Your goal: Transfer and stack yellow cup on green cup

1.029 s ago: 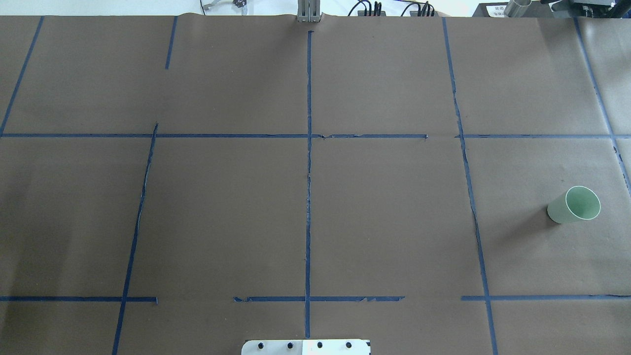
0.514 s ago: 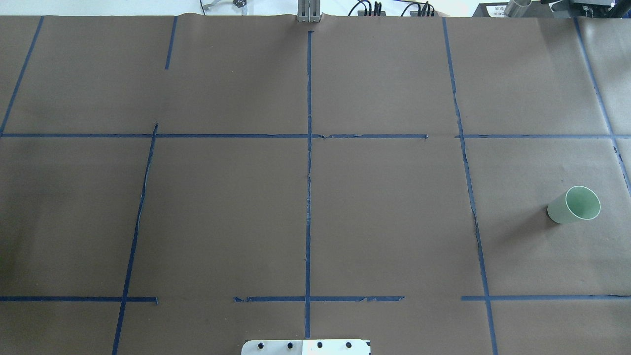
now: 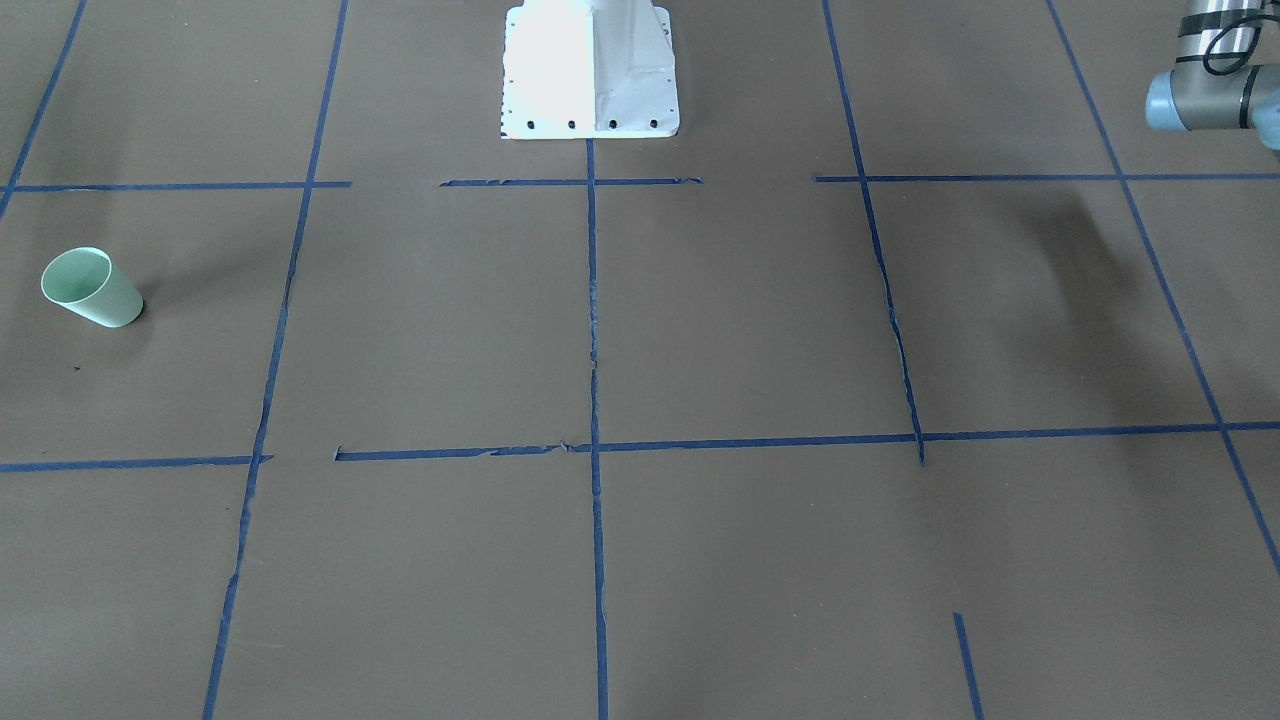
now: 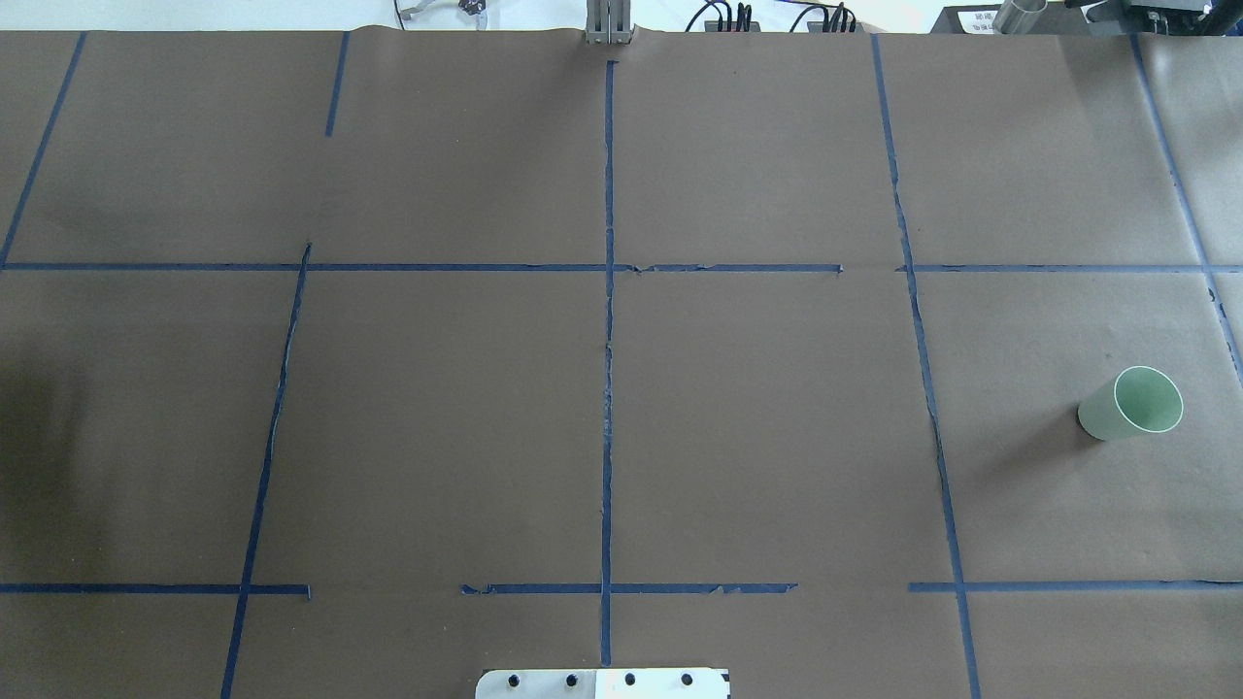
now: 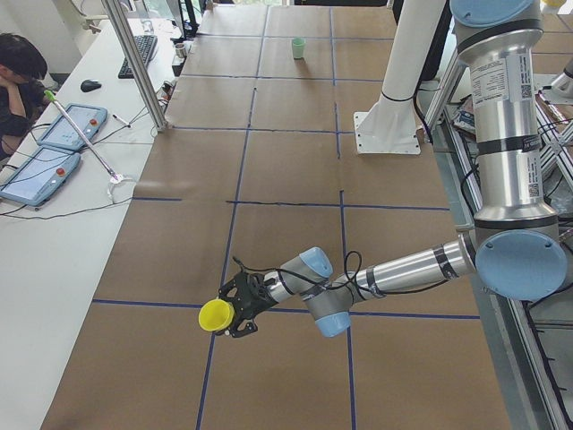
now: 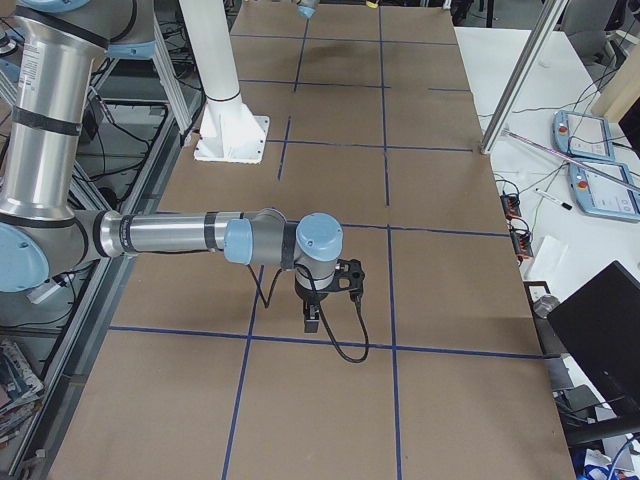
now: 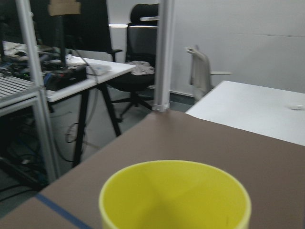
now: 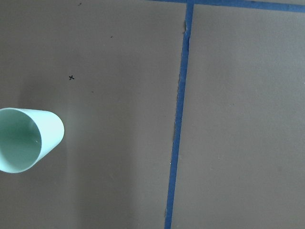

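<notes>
left pincer point(image 5: 233, 309): yellow cup point(image 5: 216, 315) at its tip, mouth pointing away; partly open, around the cup.
right pincer point(image 6: 312, 321): wide open.
green cup point(image 4: 1131, 403): far from left pincer, nearer right pincer, standing on surface point(image 4: 757, 408).

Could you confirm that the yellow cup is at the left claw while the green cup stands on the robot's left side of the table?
Not quite: the green cup stands on the robot's right side of the table, as the overhead exterior view shows. The yellow cup is indeed at the left claw.
</notes>
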Action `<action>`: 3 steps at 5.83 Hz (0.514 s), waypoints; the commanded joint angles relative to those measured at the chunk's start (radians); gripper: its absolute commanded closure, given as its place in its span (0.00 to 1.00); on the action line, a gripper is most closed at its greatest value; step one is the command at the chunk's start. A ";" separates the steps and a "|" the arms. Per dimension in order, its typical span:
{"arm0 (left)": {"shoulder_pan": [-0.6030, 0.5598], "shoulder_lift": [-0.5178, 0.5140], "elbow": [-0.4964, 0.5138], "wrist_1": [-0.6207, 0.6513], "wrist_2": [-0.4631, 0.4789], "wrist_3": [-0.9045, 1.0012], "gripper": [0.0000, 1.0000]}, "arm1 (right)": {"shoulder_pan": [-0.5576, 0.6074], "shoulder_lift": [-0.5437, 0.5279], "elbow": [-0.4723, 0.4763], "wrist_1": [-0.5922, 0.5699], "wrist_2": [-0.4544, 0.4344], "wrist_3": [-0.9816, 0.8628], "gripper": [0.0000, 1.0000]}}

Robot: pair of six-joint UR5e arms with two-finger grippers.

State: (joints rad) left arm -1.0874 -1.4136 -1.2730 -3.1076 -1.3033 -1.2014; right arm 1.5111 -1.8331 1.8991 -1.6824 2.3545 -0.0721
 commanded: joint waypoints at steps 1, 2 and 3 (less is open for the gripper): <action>-0.005 -0.185 -0.023 -0.114 -0.074 0.025 0.66 | 0.000 0.000 0.000 0.000 0.003 0.000 0.00; -0.002 -0.332 -0.035 -0.112 -0.068 0.037 0.67 | 0.000 0.000 0.000 0.001 0.005 0.000 0.00; 0.003 -0.381 -0.058 -0.102 -0.064 0.042 0.67 | 0.000 0.000 0.000 0.001 0.003 -0.002 0.00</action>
State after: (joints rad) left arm -1.0882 -1.7211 -1.3121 -3.2148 -1.3690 -1.1659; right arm 1.5110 -1.8332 1.8990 -1.6816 2.3584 -0.0725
